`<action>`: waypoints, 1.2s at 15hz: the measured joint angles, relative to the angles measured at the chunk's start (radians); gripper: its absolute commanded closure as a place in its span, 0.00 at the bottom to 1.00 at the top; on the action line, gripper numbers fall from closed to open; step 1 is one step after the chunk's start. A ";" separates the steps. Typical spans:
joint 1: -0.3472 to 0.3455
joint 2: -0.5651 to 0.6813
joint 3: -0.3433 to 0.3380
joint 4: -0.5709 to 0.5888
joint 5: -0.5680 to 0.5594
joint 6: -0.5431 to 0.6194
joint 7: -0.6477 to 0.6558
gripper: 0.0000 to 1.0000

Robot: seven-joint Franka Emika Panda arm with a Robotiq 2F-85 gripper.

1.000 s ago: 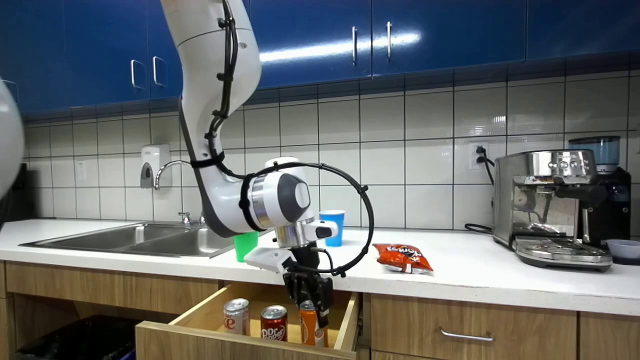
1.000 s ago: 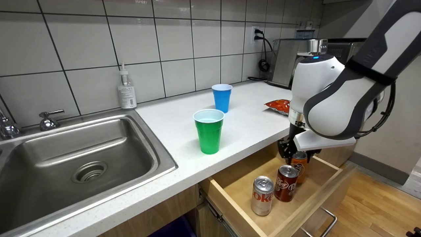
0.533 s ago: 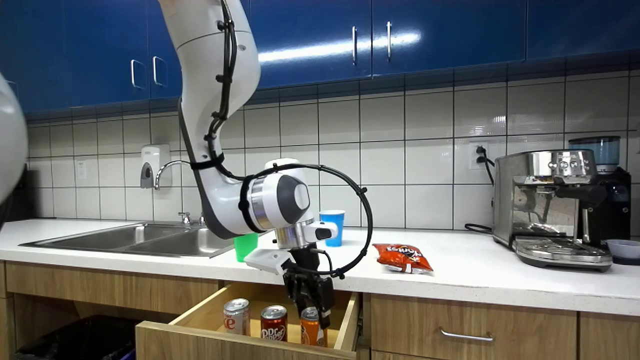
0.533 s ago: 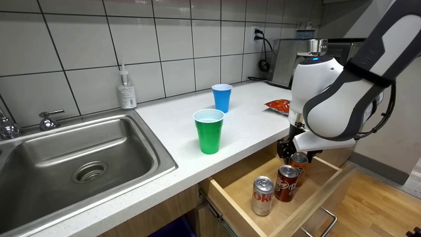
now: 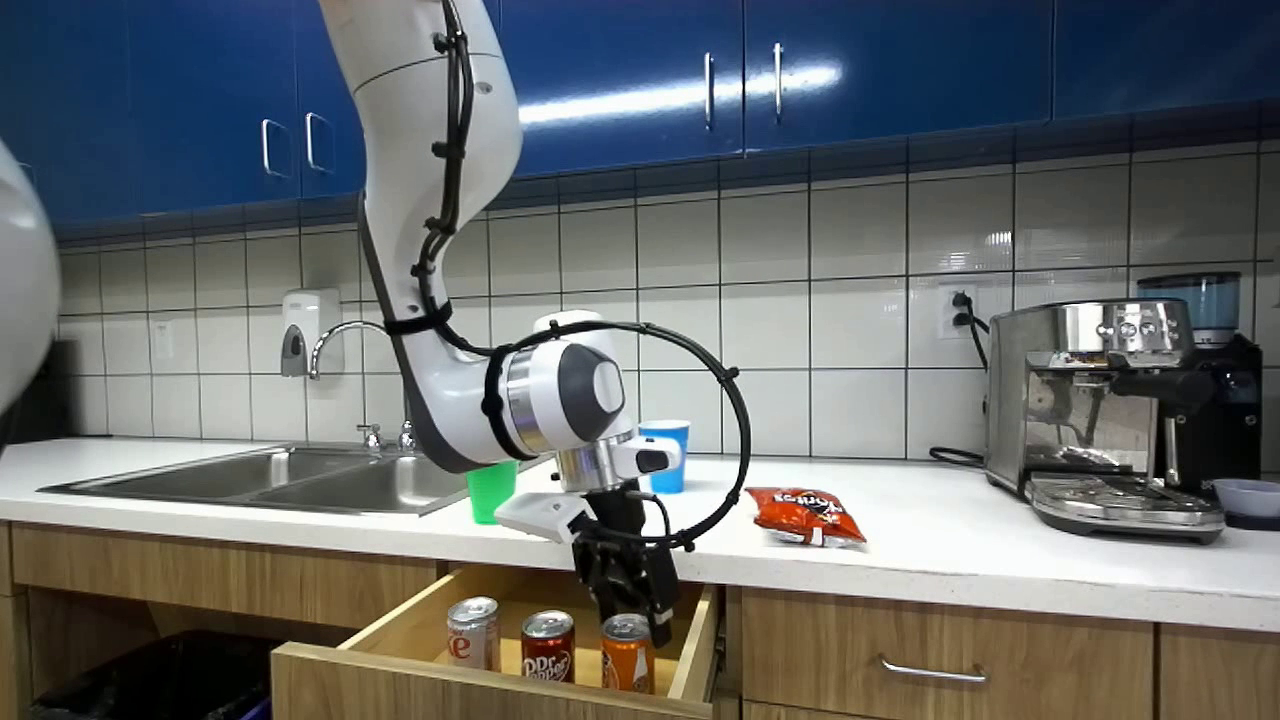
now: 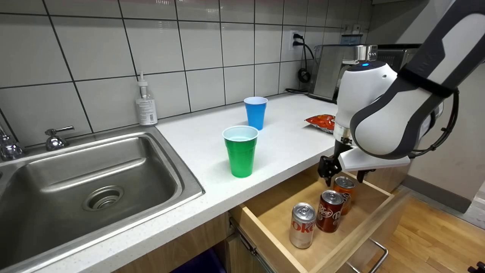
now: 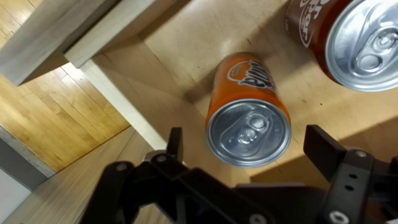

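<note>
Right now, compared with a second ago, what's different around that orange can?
The pincer has opened, letting go of the orange can, and risen slightly. The can has dropped a little and stands upright in the drawer. The Dr Pepper can, Coke can, green cup and blue cup stayed put.

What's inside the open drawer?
The drawer holds three upright cans: a Coke can, a Dr Pepper can and an orange can. The countertop hides its rear; whatever lies there can't be told.

Spread jaws near orange can (image 6: 347, 192)
</note>
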 measured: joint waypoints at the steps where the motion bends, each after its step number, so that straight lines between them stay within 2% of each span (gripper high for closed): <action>1: 0.000 -0.005 -0.002 0.000 0.000 0.000 0.000 0.00; 12: -0.006 -0.173 -0.021 -0.077 -0.020 -0.024 -0.002 0.00; 18: -0.050 -0.302 -0.003 -0.127 -0.083 -0.132 -0.045 0.00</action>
